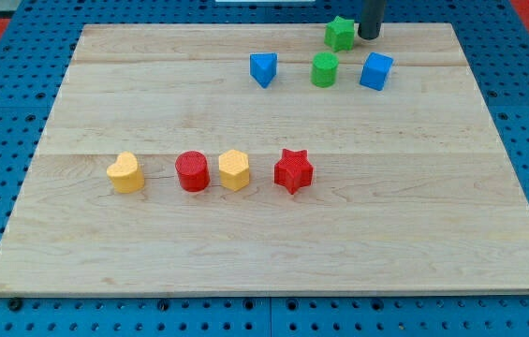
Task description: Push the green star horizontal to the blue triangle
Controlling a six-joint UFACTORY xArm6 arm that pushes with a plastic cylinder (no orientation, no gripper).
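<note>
The green star (340, 33) sits near the view's top edge of the wooden board (264, 234), right of centre. My tip (369, 36) is just to the star's right, very close to it or touching. The blue triangle (262, 68) lies lower and to the left of the star. A green cylinder (325, 69) stands right of the triangle, directly below the star. A blue cube (375, 71) is right of the cylinder, below my tip.
A row of blocks lies across the board's middle: a yellow heart (126, 173), a red cylinder (192, 171), a yellow hexagon (234, 169) and a red star (293, 170). A blue pegboard surface (2, 112) surrounds the board.
</note>
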